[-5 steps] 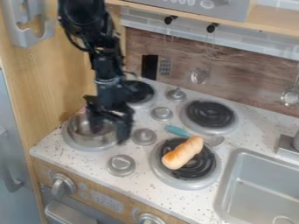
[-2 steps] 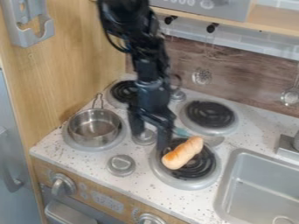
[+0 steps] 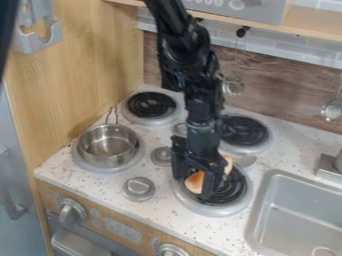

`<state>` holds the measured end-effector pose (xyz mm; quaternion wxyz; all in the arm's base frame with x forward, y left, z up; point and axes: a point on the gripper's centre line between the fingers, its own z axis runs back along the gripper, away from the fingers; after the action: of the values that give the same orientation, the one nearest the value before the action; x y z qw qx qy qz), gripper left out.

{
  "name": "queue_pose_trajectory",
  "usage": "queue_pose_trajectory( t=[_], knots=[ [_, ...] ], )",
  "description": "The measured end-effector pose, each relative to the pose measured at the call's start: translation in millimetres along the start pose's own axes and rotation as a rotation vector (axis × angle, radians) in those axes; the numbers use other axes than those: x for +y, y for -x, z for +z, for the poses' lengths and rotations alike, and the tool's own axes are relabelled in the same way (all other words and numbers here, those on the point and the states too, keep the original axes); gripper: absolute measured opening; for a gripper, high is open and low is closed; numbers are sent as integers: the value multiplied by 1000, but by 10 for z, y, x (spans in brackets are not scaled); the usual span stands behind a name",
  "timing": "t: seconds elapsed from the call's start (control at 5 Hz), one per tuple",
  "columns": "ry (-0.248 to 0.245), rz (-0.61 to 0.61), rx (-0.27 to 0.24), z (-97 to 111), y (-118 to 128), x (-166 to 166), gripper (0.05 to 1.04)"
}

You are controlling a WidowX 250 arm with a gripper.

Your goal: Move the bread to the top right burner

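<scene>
The bread lies slantwise across the near right burner, directly below the tool, whose fingers stand apart to either side of it; I don't read that as a grip. It looks like a light toy roll, so I'd expect little weight and perhaps some give, though I can't tell foam from hard plastic from here. The skin looks smooth and the body rounded, so it could roll or twist out of a shallow pinch. I'd close squarely across its middle, low on the sides, lightly enough not to dent it. One finger hides much of that middle, leaving me the near end and a bit of the far one, and I can't make out how deep the fingertips sit. Just beyond the tool, a grey utensil head shows, the rest of it lost to me. Farther behind the tool is the goal, the far right burner, its left part covered by the arm.
</scene>
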<state>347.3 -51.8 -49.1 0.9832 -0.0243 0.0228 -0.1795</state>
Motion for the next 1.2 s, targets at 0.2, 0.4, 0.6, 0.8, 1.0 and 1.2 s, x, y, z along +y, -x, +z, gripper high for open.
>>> queue_pose_trajectory(
  t=[0.2, 0.4, 0.6, 0.8, 1.0, 1.2],
  knots=[
    [-27, 10, 31, -126, -26, 4, 945],
    [-45, 6, 21, -139, -14, 26, 704],
    [-46, -2, -40, -112, 26, -4, 503],
    [-28, -2, -94, -60, 78, -12, 463],
    [45, -12, -273, 234, 20, 13, 270],
    [53, 57, -385, 428, -42, 220, 94]
  ],
)
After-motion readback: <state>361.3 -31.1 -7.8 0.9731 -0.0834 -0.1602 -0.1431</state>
